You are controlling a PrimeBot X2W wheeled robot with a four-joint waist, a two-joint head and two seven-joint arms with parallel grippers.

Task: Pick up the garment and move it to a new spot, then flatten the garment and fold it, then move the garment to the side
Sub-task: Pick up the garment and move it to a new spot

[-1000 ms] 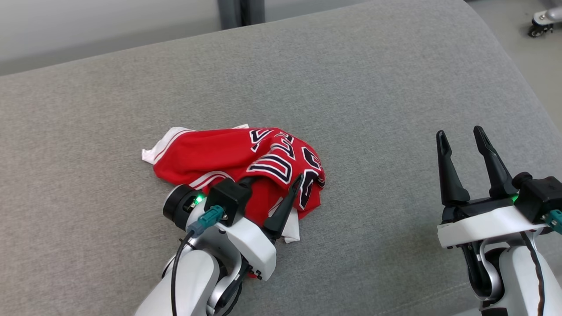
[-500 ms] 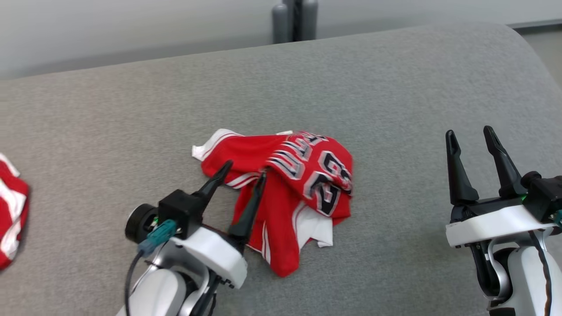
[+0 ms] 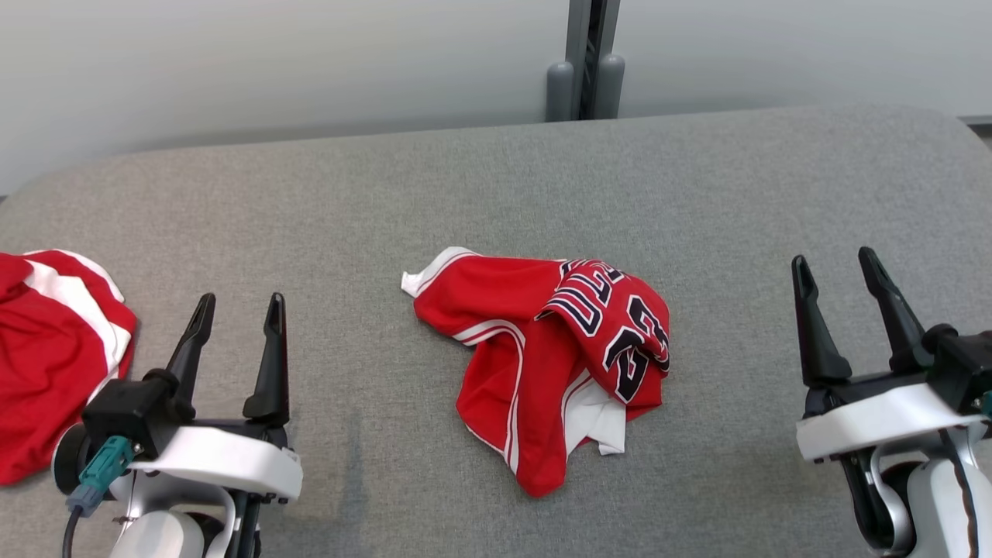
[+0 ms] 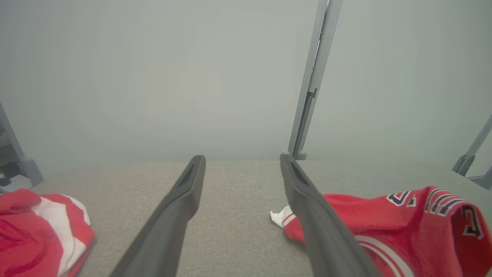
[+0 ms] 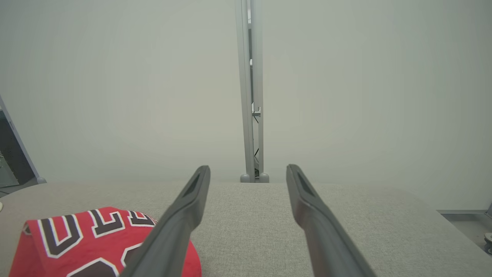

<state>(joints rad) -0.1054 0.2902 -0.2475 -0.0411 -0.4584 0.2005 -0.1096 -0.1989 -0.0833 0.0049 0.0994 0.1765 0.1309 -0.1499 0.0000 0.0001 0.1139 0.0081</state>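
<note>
A: Going from the left, what is there?

B: Another red cloth point(image 3: 46, 349) at the edge, then the left gripper point(image 3: 242, 298), jaws apart, holding nothing.

A: And the garment point(image 3: 558, 356)?

B: It lies crumpled in the middle of the grey woven cushion point(image 3: 496, 178), to the right of those jaws, with its white-trimmed corner pointing at them. The right gripper point(image 3: 833, 260), jaws also apart, seems about equally far. The fabric looks soft and limp.

You're looking across a grey fabric-covered surface point(image 3: 496, 178) with rounded far corners. Just behind the middle of its far edge stands a grey upright post point(image 3: 583, 58). On both sides of the post runs a plain pale wall point(image 3: 271, 70) in soft, even light. Well to the right of the post, past the surface's corner, lies a strip of grey floor point(image 5: 469, 227).
</note>
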